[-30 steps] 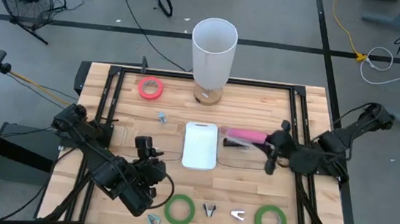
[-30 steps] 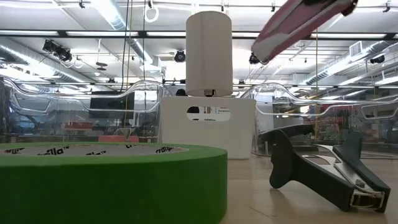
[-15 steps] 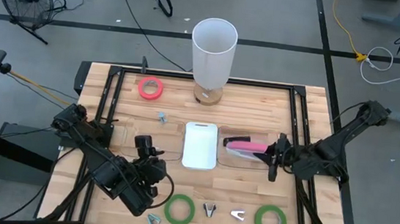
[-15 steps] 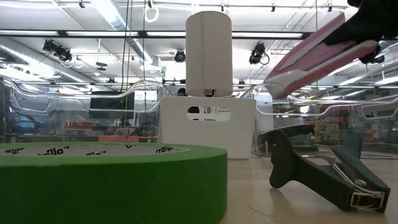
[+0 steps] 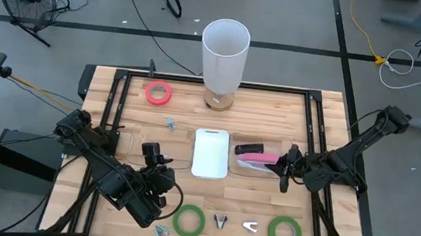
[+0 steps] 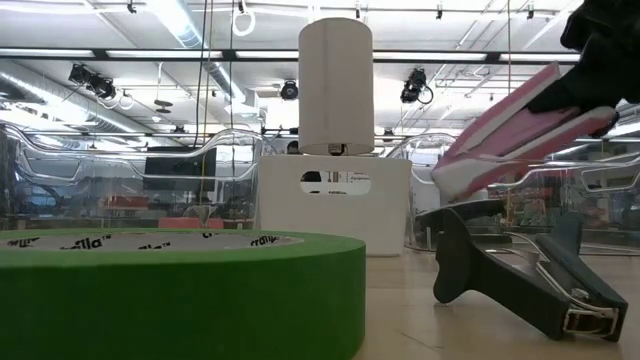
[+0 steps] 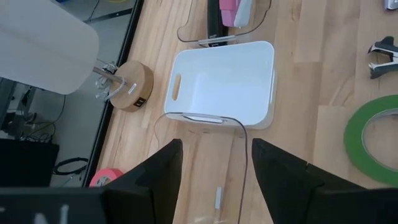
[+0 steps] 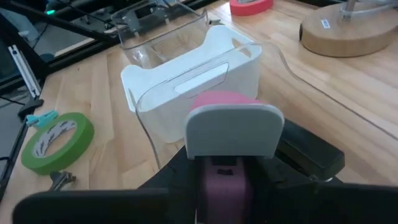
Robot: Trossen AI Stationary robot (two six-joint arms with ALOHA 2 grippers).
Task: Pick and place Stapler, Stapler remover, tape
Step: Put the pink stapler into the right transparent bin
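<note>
A pink stapler [image 5: 257, 157] with a pale front end [image 8: 233, 127] hangs over a clear bin [image 5: 256, 169], and my right gripper [image 5: 279, 165] is shut on it. A black stapler [image 8: 308, 152] lies below it in that bin. Two green tape rolls [image 5: 188, 220] [image 5: 284, 232] lie flat near the front edge, and a pinkish-red roll [image 5: 159, 93] lies at the far left. A dark staple remover [image 5: 221, 221] and a pale one [image 5: 250, 226] sit between the green rolls. My left gripper [image 7: 214, 180] stands open above the table, left of the white bin [image 5: 211, 153]. My right gripper holds the pink stapler by its rear end [image 6: 585, 85], pinched between the two fingers. The fingers come from the table's right, slanting down, and lie along the stapler. It is lifted clear and tilted, its front end [image 6: 450, 175] lower and pointing to the table's left.
A tall white cylinder on a round wooden foot [image 5: 224, 53] stands at the far middle. A second clear bin [image 7: 205, 143] stands left of the white one. Two small blue clips [image 5: 170, 122] [image 5: 161, 232] lie on the wood. A black frame [image 5: 117, 86] borders the table.
My right gripper has come down with the pink stapler, a little toward the near edge, and has rolled somewhat. The stapler now hangs lower, close over the clear bin, still tilted front end down. My left gripper has kept still.
</note>
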